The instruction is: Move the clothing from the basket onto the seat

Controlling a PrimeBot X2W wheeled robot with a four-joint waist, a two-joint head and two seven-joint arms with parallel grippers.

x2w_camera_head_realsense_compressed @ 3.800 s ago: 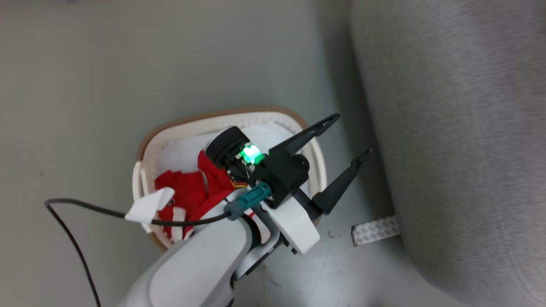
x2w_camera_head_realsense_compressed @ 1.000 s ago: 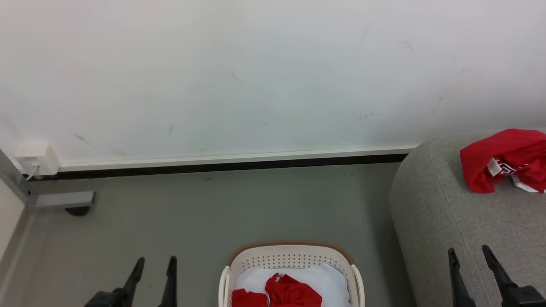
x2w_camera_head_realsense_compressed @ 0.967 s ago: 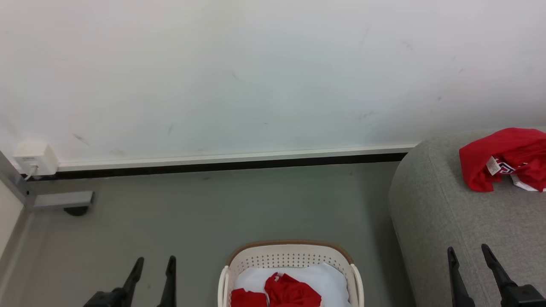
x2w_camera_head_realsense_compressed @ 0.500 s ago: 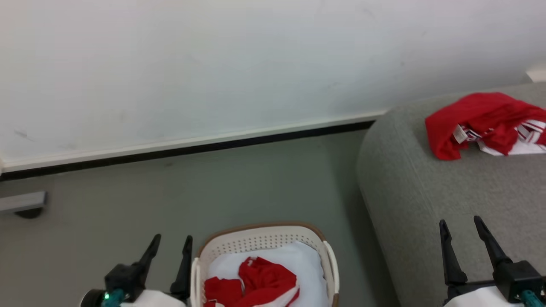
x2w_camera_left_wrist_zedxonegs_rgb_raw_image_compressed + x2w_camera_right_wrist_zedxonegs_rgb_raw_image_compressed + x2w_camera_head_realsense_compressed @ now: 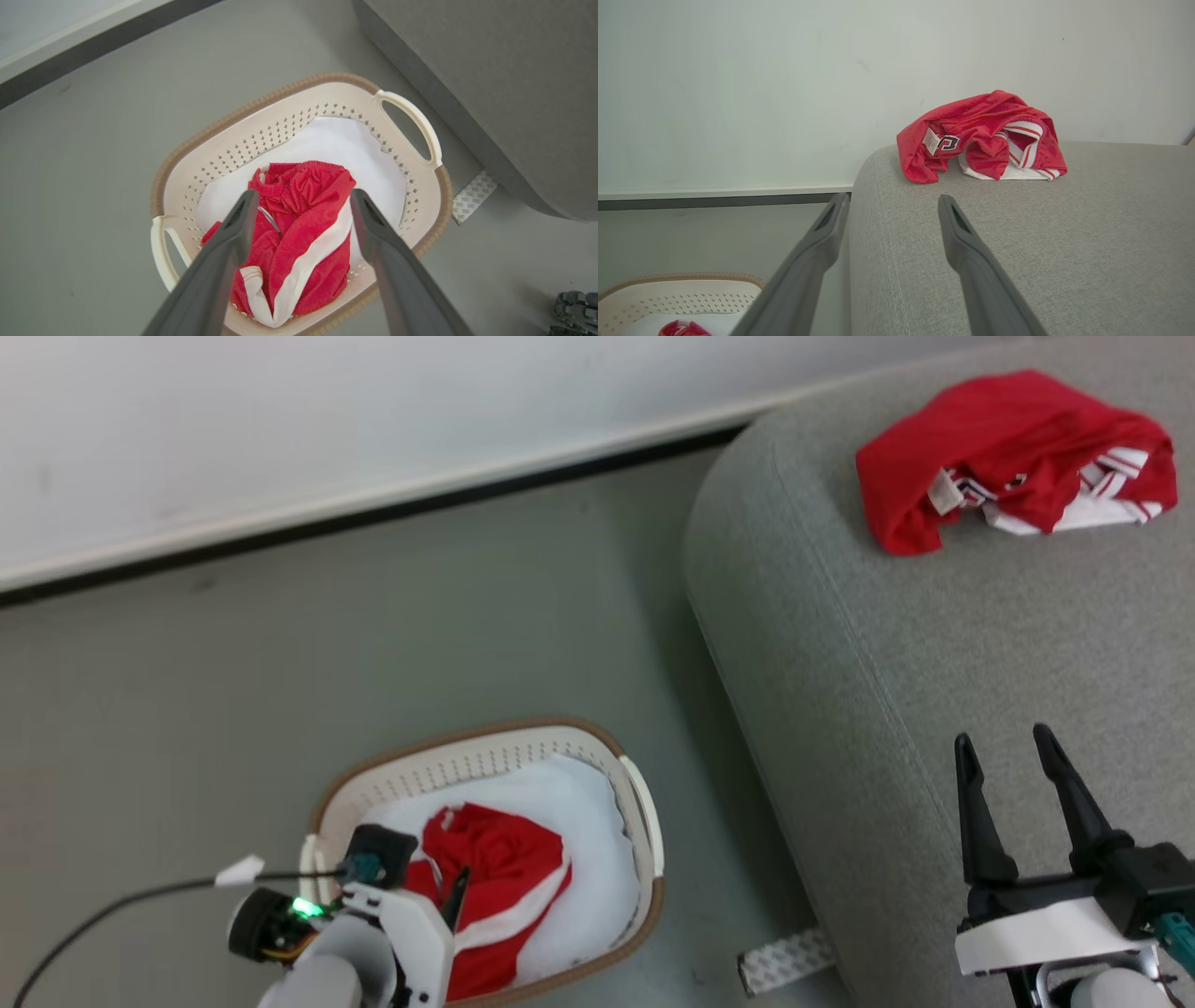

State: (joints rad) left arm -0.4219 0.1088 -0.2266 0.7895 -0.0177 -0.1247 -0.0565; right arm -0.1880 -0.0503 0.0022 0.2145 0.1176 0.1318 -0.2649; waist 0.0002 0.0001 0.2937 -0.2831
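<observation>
At the lower left of the head view, the left gripper reaches down over the basket. Its pale forearm rises from the bottom edge with a green light lit, and a black cable trails off to the left. Its jaws are apart and frame the pile below; whether they touch the fabric cannot be told. The cream, brown-rimmed basket stands on the grey floor. It holds a flat white pad, and a crumpled red garment with a broad white stripe lies on the pad. Just right of the basket, a short strip of patterned tape lies on the floor at the foot of the seat, a large light-grey sofa. A second red garment lies bunched on the seat near the wall, showing a white label and striped trim. At the lower right, the right gripper hovers above the seat cushion. Its fingers point up the view and its jaws are apart and empty, well apart from that garment. The left wrist view looks straight down into the basket and shows both side handles and rows of holes. The right wrist view looks level across the seat. It shows a dark emblem beside the label, with a corner of the basket at lower left.
</observation>
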